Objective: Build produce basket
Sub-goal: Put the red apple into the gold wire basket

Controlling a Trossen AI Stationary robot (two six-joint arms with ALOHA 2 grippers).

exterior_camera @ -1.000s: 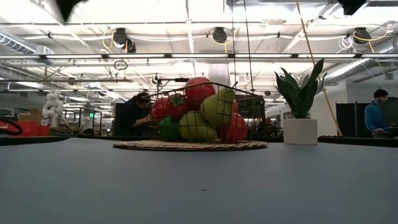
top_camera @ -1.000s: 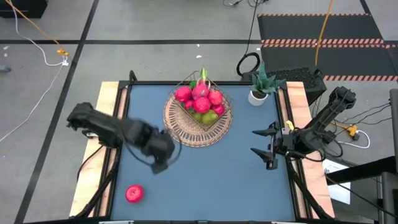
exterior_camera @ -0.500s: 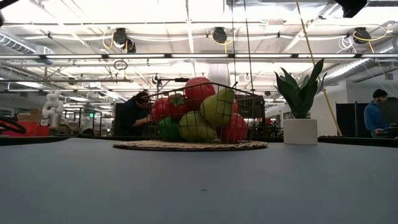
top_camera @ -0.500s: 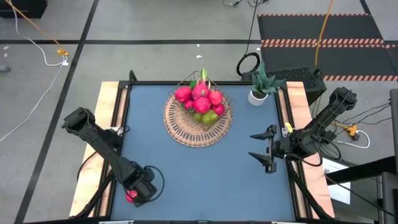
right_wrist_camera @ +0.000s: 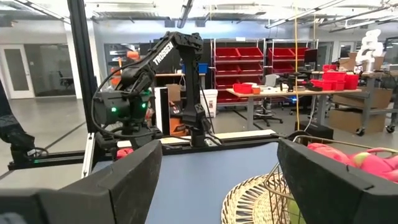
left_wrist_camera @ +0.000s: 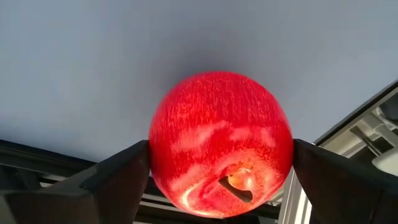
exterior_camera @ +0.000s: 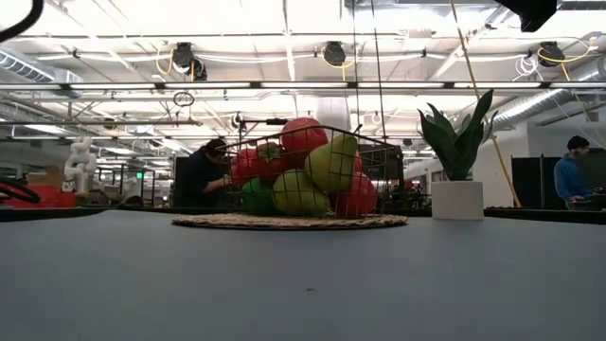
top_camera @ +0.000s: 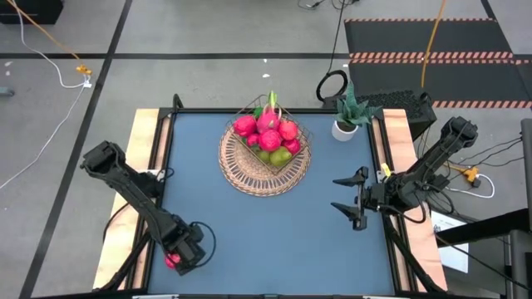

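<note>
Fruit fills the basket (top_camera: 264,166) near the worktop's (top_camera: 274,232) far edge: red and pink produce (top_camera: 267,133) piled above green pieces, beside a small white potted plant (top_camera: 346,121) at the far right corner. At the near left corner, the left end effector (top_camera: 176,258) is down on a lone red apple (left_wrist_camera: 221,144), its fingers (left_wrist_camera: 121,180) pressed against both sides. The right end effector (top_camera: 347,202) hovers spread wide near the right edge, grasping nothing.

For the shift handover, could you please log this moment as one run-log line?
left gripper: around red apple, near-left table corner | right gripper: open, waiting at right edge | basket: holding fruit, far centre
</note>
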